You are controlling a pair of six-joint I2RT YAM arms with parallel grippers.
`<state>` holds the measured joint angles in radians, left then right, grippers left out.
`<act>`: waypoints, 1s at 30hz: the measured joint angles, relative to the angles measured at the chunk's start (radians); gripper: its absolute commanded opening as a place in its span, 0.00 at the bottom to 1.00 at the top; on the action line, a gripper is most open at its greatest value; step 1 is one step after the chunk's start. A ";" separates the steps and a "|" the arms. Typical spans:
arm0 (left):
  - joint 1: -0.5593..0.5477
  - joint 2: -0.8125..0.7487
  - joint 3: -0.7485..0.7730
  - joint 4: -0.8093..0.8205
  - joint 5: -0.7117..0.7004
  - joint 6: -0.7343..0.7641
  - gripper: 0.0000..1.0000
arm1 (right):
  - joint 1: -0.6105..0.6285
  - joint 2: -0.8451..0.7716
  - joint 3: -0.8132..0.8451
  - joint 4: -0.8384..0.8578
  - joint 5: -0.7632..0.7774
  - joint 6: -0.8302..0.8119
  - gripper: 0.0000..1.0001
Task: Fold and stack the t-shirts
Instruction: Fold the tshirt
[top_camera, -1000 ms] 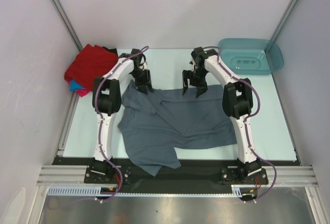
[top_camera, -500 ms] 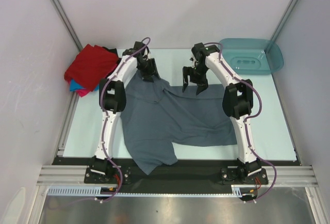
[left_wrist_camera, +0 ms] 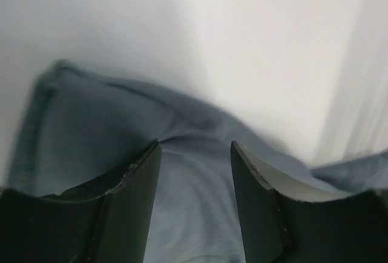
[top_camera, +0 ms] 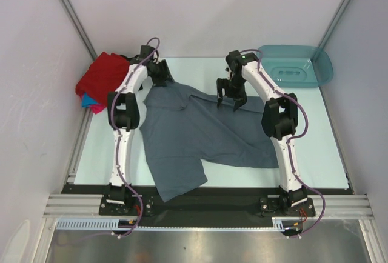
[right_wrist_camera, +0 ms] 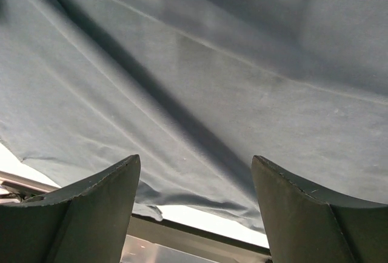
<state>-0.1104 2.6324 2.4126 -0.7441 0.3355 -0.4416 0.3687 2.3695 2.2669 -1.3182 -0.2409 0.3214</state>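
The pale table point(top_camera: 315, 148) is carrying the slate grey-blue cloth t-shirt point(top_camera: 200, 136), which is lying spread between the arms. It is probably light, limp and quick to wrinkle, and best pinched at hem or shoulder seams. The folded red t-shirt point(top_camera: 104, 75) is topping the far-left pile. Only the overhead view is showing that layout. The wrist views are showing the left gripper point(left_wrist_camera: 194, 149) partly parted over a corner and the right gripper point(right_wrist_camera: 195, 161) gaping wide, both empty.
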 measured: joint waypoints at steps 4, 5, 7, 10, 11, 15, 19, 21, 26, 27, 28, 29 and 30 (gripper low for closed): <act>0.030 -0.034 -0.037 -0.016 -0.058 0.043 0.58 | -0.006 0.000 0.000 0.005 0.001 0.000 0.81; 0.037 -0.037 -0.042 -0.021 -0.067 0.050 0.60 | -0.008 0.000 0.000 0.007 0.001 0.000 0.81; 0.048 -0.045 -0.045 -0.032 -0.072 0.055 0.63 | -0.010 0.000 0.000 0.011 0.001 0.000 0.81; 0.054 -0.084 -0.084 -0.043 -0.076 0.056 0.66 | -0.011 0.000 0.000 0.016 0.024 0.002 0.85; 0.054 -0.101 -0.105 -0.046 -0.079 0.056 0.66 | -0.011 -0.002 0.000 0.019 0.040 0.002 0.85; 0.027 -0.227 -0.208 -0.057 -0.082 0.052 0.68 | -0.011 -0.037 -0.032 0.057 0.108 0.004 0.86; -0.015 -0.377 -0.290 -0.050 -0.066 0.049 0.65 | -0.014 -0.096 -0.055 0.090 0.163 0.019 0.75; -0.032 -0.451 -0.337 -0.042 -0.062 0.049 0.65 | -0.019 -0.116 -0.056 0.101 0.175 0.033 0.85; -0.038 -0.606 -0.462 -0.043 -0.064 0.040 0.76 | -0.045 -0.141 -0.072 0.116 0.185 0.060 1.00; -0.037 -0.629 -0.488 -0.044 -0.066 0.039 0.76 | -0.049 -0.155 -0.100 0.130 0.185 0.066 1.00; -0.036 -0.653 -0.513 -0.046 -0.068 0.038 0.77 | -0.053 -0.169 -0.130 0.135 0.186 0.072 1.00; -0.036 -0.673 -0.541 -0.045 -0.070 0.034 0.78 | -0.060 -0.183 -0.160 0.140 0.188 0.077 1.00; -0.036 -0.692 -0.571 -0.040 -0.070 0.031 0.79 | -0.065 -0.197 -0.190 0.142 0.188 0.083 1.00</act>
<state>-0.1463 1.9400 1.8416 -0.7837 0.2653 -0.4103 0.3035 2.1727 2.0769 -1.1767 -0.0525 0.4046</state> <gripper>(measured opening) 0.773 0.994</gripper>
